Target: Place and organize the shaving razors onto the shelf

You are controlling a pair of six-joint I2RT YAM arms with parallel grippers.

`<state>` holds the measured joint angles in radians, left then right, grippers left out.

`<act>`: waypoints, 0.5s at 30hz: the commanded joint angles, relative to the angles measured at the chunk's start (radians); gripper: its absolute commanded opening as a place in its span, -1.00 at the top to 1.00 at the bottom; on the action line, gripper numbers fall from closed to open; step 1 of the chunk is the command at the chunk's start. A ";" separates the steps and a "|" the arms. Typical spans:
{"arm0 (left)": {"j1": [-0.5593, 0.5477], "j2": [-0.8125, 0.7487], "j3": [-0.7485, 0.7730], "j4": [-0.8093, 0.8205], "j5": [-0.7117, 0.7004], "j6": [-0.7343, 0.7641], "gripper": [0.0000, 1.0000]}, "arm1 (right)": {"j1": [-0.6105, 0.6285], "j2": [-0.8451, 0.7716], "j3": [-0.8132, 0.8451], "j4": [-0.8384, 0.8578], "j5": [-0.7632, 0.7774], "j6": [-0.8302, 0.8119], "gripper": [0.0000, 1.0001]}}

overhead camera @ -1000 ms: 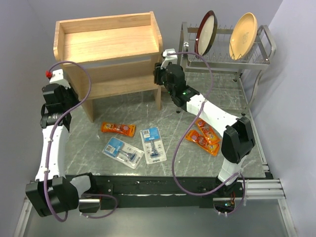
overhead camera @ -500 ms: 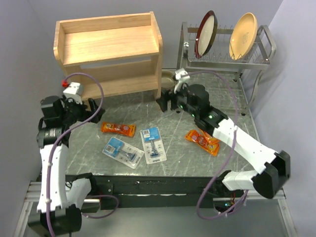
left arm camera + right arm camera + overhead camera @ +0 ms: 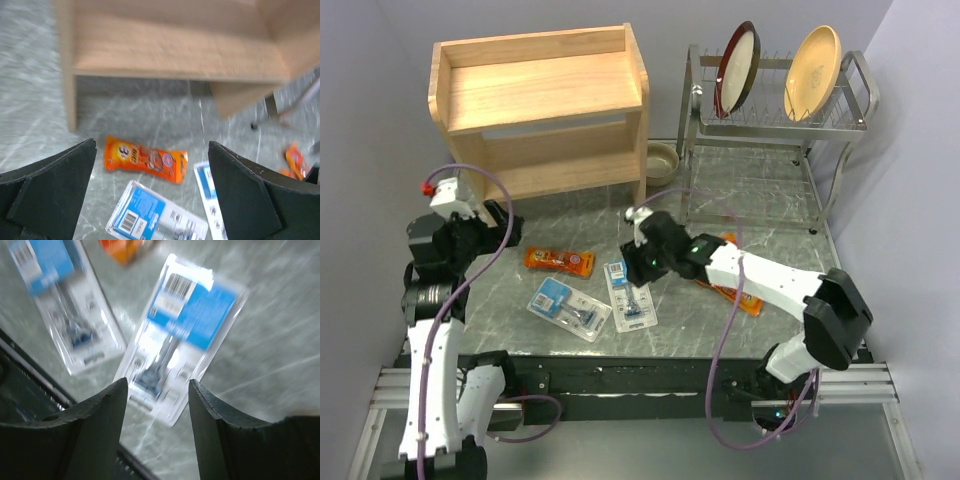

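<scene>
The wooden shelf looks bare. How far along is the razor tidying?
Barely begun. Done: nothing, the shelf holds no packs. In hand: the right pincer hangs open over a blue-card pack; the left pincer is open above an orange pack. Left: every pack, all lying on the table.

Your right gripper (image 3: 157, 390) is partly open, with a clear blister pack (image 3: 185, 330) (blue card, dark razor) sitting right ahead in the gap. A second blister pack (image 3: 65, 305) lies off to its left, and an orange pack (image 3: 125, 247) peeks in farther ahead. It's all pretty blurry, though.
</scene>
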<state>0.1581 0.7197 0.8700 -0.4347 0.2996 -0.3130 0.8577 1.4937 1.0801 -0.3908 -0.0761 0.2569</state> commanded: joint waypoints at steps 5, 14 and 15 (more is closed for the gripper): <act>0.029 -0.088 0.058 -0.070 -0.152 -0.051 -0.99 | 0.085 0.186 0.063 -0.056 0.099 0.214 -0.26; 0.003 -0.126 0.067 -0.087 -0.211 -0.038 -0.99 | 0.135 0.318 0.122 -0.074 0.150 0.301 -0.17; -0.002 -0.128 0.066 -0.084 -0.209 -0.040 -0.99 | 0.144 0.326 0.124 -0.077 0.157 0.314 -0.07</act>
<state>0.1734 0.6086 0.8959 -0.5278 0.1215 -0.3576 0.9840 1.7893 1.1519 -0.4648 0.0212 0.5064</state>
